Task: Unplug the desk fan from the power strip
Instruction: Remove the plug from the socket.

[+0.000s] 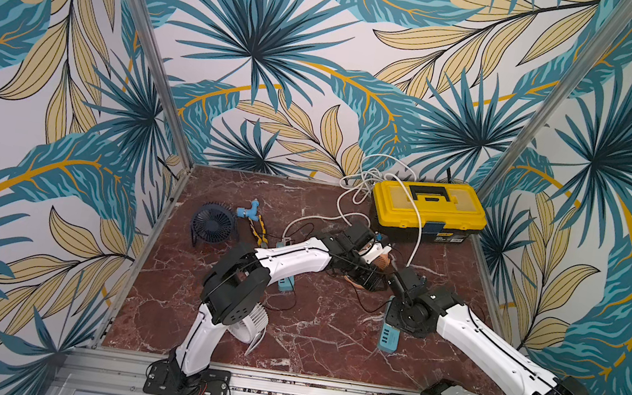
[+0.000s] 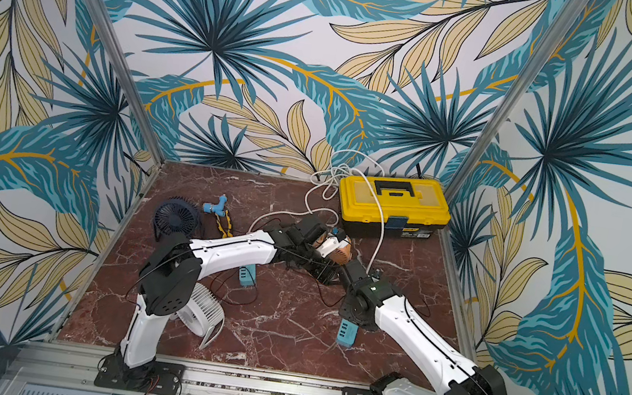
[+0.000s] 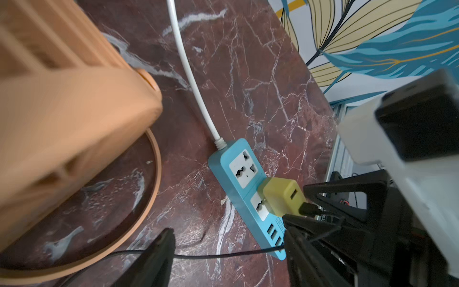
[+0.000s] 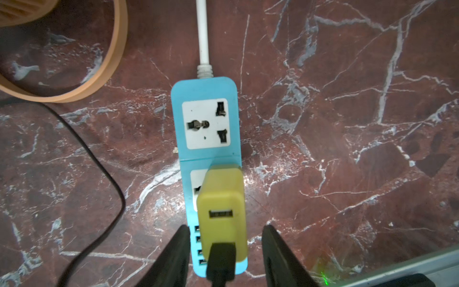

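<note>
An orange desk fan point(image 1: 382, 260) on a ring base stands mid-table, close beside my left gripper in the left wrist view point(image 3: 62, 111). A blue power strip point(image 4: 206, 89) lies on the marble with a yellow USB adapter point(image 4: 222, 196) in its second socket and a black plug point(image 4: 221, 261) in the adapter. My right gripper point(image 4: 226, 227) is open and straddles the adapter, with a gap on each side. My left gripper point(image 3: 228, 227) is open just short of the strip's USB end. A thin black cable point(image 3: 218, 255) runs across between its fingers toward the fan.
A second blue strip point(image 1: 286, 284) lies under the left forearm. A dark blue fan point(image 1: 213, 226), a blue fitting point(image 1: 249, 212) and pliers point(image 1: 259, 232) sit at the back left. A white fan point(image 1: 250, 325) stands by the left arm's base, and a yellow toolbox point(image 1: 428, 206) with white cords at the back right.
</note>
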`<action>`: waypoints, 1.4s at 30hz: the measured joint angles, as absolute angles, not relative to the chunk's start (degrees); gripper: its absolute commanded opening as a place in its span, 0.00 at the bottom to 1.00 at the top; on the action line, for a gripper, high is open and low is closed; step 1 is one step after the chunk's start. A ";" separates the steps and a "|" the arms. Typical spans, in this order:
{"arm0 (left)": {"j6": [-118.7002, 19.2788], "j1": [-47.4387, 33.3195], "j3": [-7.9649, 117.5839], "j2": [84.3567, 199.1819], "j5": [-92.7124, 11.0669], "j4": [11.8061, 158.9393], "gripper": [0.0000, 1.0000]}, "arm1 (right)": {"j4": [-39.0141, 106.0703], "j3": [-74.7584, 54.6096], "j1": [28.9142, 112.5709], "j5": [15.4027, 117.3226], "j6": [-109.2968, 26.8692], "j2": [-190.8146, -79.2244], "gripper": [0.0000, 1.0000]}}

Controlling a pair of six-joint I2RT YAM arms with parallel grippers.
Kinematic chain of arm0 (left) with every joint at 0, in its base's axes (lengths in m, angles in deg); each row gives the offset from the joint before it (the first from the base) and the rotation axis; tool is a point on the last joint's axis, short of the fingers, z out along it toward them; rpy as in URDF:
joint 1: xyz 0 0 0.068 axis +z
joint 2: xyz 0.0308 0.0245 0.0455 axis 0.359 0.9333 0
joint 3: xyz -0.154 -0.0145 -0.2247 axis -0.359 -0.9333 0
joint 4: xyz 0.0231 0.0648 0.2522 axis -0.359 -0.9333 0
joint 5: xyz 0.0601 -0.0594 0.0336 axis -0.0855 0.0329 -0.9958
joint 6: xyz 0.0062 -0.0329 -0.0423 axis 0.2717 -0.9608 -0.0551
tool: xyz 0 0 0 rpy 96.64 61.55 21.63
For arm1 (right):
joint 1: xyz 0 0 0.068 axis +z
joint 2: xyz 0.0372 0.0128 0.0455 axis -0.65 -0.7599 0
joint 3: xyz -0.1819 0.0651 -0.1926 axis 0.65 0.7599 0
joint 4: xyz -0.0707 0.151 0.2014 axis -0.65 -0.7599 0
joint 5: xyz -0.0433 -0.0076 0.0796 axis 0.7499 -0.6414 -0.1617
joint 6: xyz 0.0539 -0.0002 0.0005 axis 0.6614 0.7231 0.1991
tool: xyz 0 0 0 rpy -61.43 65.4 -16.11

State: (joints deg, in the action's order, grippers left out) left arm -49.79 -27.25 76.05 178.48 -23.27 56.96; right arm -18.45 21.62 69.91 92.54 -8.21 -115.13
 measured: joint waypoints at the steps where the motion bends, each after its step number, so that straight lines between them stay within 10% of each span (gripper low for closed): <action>1: -49.62 -27.43 76.44 179.09 -23.27 56.29 0.74 | -17.97 21.93 69.91 92.75 -8.14 -115.13 0.45; 18: -47.43 -27.95 86.43 188.90 -17.87 51.78 0.82 | -15.17 22.82 69.97 95.05 -7.77 -116.35 0.22; 22: -46.34 -28.56 89.27 191.26 -17.41 49.49 1.00 | -14.93 23.15 70.12 95.22 -7.79 -116.09 0.18; 39: -40.76 -31.36 97.25 196.97 -20.74 42.08 1.00 | -13.68 24.92 70.17 95.46 -8.21 -113.90 0.13; 42: -40.81 -31.38 97.27 197.14 -20.69 42.08 0.81 | -13.53 25.07 70.17 95.44 -8.21 -113.66 0.13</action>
State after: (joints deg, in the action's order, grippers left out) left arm -40.81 -31.38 97.27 197.14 -20.69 42.08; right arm -13.53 25.07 70.17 95.44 -8.21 -113.66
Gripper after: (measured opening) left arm 0.941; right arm 0.315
